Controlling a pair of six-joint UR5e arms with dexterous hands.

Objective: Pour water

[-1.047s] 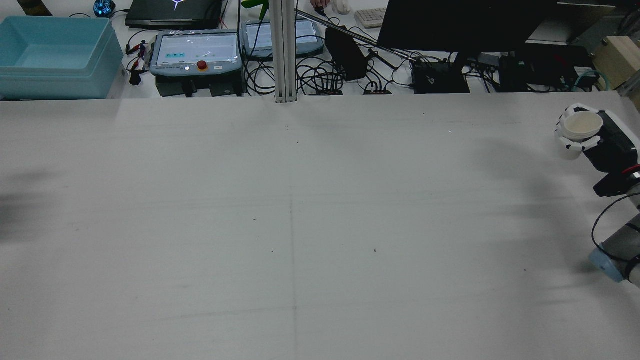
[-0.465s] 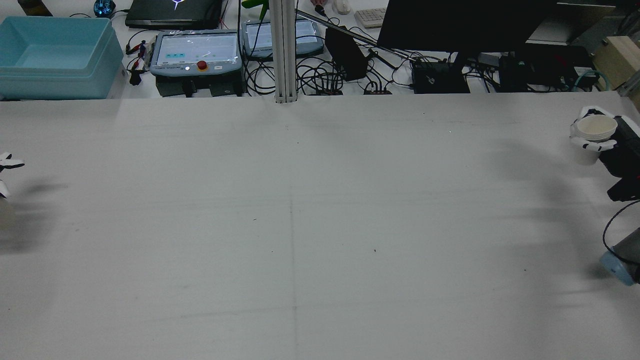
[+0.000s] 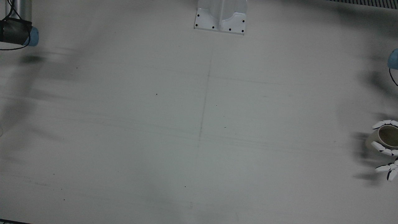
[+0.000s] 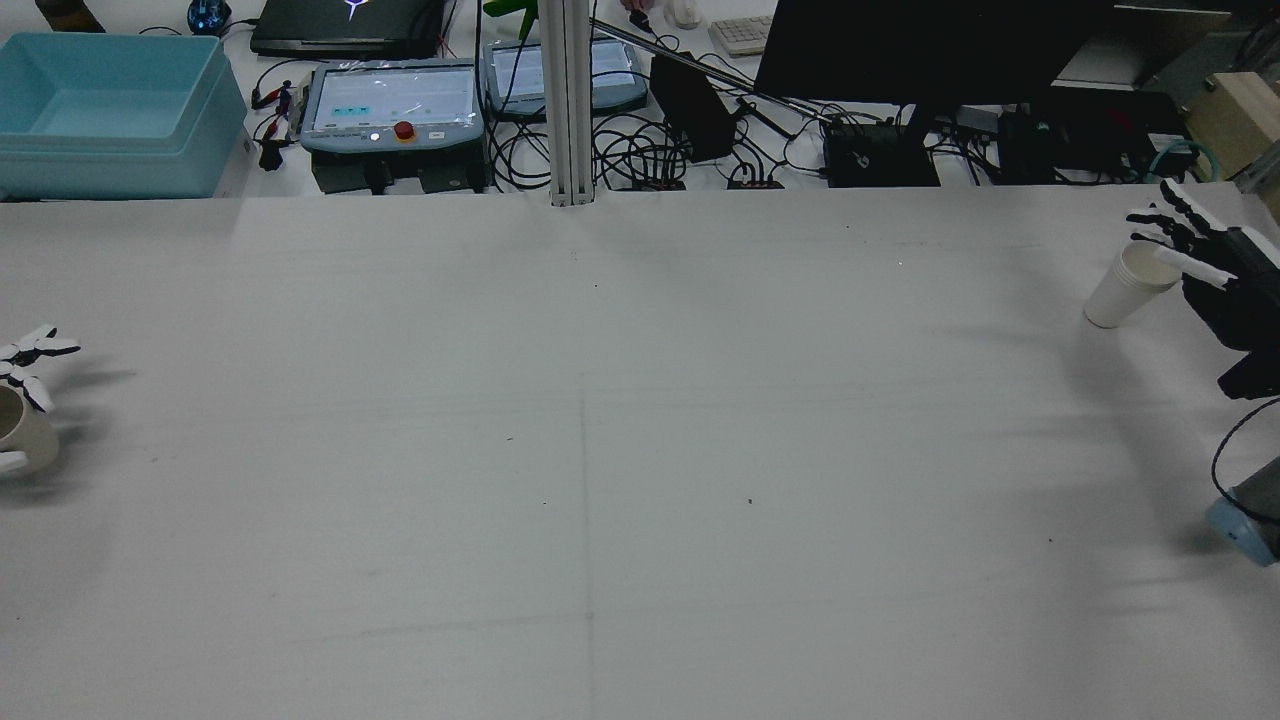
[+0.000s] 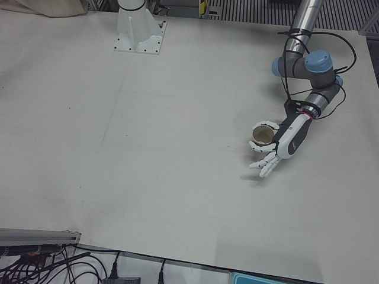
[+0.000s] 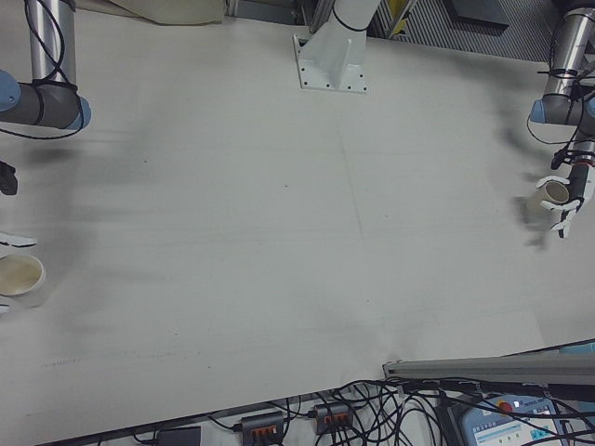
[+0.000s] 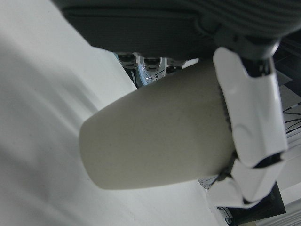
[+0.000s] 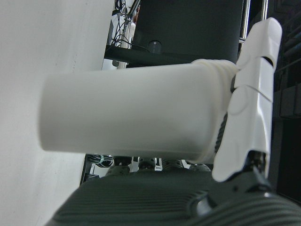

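- Cups sit at opposite ends of the table (image 4: 640,450), well apart, one in each hand.
- White paper cup (image 4: 1120,285): held in the right hand (image 4: 1215,270) at the table's right end near its far edge in the rear view, tilted so its mouth leans toward the hand; its bottom is at or just above the table (contact unclear).
- One finger (image 8: 247,101) lies across its rim; other fingers spread above.
- Beige cup (image 5: 260,135): upright, mouth up, at the table's left end, in the left hand (image 5: 278,145).
- Upper fingers (image 5: 269,125) curl around this cup; lower ones splay free beside it.
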